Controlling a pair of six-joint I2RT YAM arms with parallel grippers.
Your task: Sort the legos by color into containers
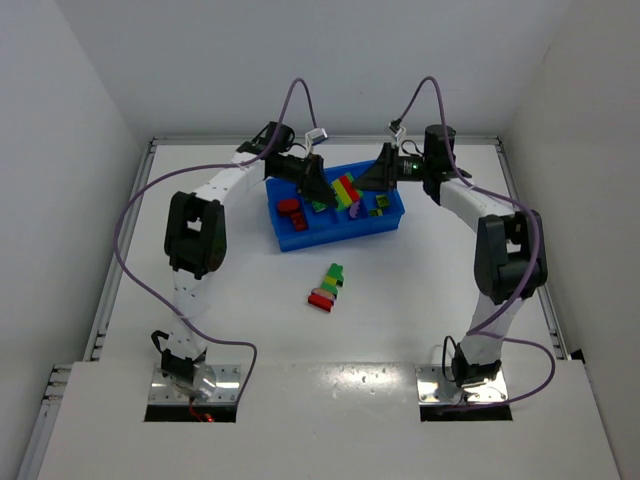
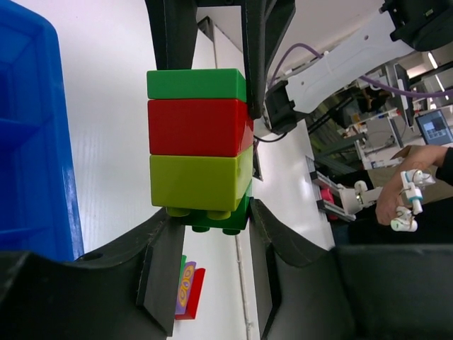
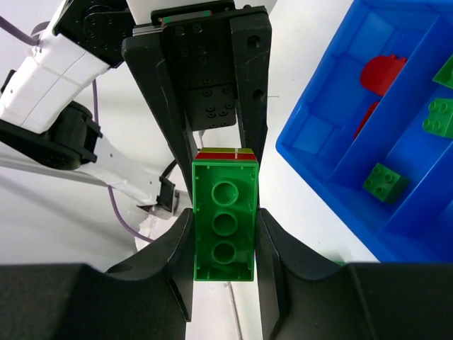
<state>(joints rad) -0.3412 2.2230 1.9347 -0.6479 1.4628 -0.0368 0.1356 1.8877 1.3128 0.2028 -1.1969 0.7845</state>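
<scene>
A striped stack of legos (image 1: 346, 190), green, red, yellow-green and green, hangs over the blue tray of containers (image 1: 300, 243) between both grippers. My right gripper (image 3: 225, 230) is shut on the green end brick (image 3: 225, 219), whose hollow underside faces its camera. My left gripper (image 2: 210, 216) has come in from the other end, and its fingertips sit against both sides of the dark green brick (image 2: 212, 219) that ends the stack (image 2: 198, 156). In the top view the left gripper (image 1: 328, 190) is left of the stack and the right gripper (image 1: 366, 182) is right of it.
A second multicolour stack (image 1: 327, 286) lies on the white table in front of the tray, also seen between the left fingers (image 2: 186, 290). The tray (image 3: 318, 152) holds red pieces (image 3: 382, 71) and loose green bricks (image 3: 386, 183) in separate compartments. Walls surround the table.
</scene>
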